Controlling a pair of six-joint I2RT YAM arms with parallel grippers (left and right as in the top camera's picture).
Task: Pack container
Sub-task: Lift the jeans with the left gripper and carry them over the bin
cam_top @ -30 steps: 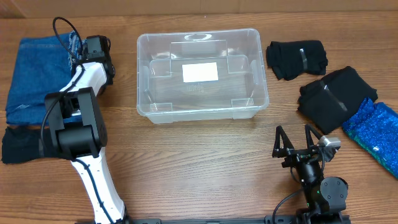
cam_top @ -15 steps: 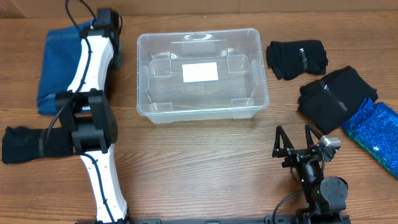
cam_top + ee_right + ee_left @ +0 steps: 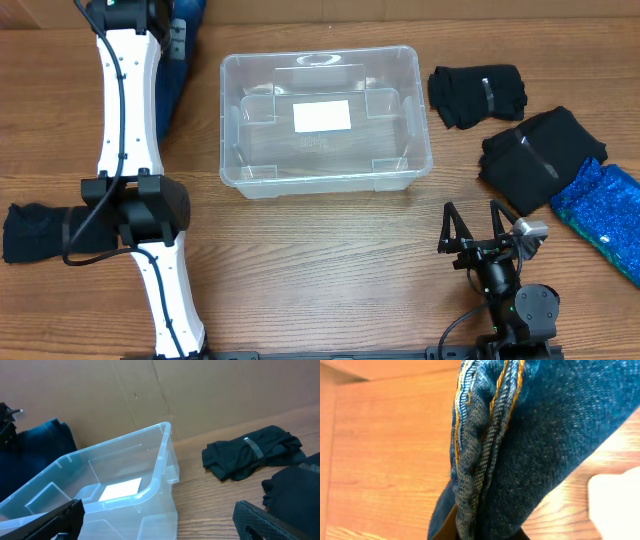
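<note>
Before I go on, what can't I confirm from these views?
- Left fingers: hidden. The jeans fill much of the left wrist view and the left arm covers them overhead, so the grip is unconfirmed.
- Jeans: overhead, mostly behind that arm and cut by the top edge.
- Blue sparkly item: cut off by the right edge overhead.
- Black bundle: partly under the arm's elbow overhead.

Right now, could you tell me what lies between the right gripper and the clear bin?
Only bare table separates the right gripper from the bin, seen in the overhead view.

Jeans [image 3: 172,85] left of container [image 3: 310,152], folded clothes [image 3: 540,155] right
</note>
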